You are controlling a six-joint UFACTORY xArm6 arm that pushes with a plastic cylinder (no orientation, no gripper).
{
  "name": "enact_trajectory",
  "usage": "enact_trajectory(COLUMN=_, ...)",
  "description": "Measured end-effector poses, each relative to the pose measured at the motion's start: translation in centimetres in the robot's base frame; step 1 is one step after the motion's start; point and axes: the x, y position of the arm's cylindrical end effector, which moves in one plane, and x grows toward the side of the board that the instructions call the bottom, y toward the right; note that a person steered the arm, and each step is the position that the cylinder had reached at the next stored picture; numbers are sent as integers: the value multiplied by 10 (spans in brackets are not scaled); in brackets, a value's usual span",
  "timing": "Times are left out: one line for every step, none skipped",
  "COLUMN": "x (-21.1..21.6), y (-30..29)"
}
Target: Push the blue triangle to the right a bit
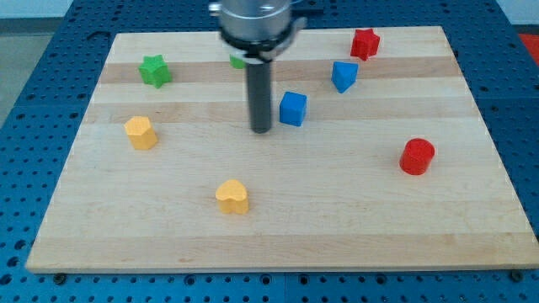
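The blue triangle (344, 76) lies on the wooden board (278, 236) at the upper right of centre. My tip (261, 130) rests on the board near the middle, well to the left of and below the triangle. A blue cube (292, 108) sits just to the right of my tip, between it and the triangle, with a small gap from the rod.
A red star (365, 43) is at the top right, a red cylinder (417, 156) at the right. A green star (155, 71) is at the upper left, a green block (237, 61) is mostly hidden behind the rod. A yellow block (141, 132) is at the left, a yellow heart (232, 197) at the lower middle.
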Motion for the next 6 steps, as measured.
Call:
enact_trajectory(x=-26, y=-17)
enact_trajectory(x=-54, y=-5)
enact_trajectory(x=-50, y=50)
enact_trajectory(x=-51, y=61)
enact_trajectory(x=-37, y=65)
enact_trajectory(x=-20, y=69)
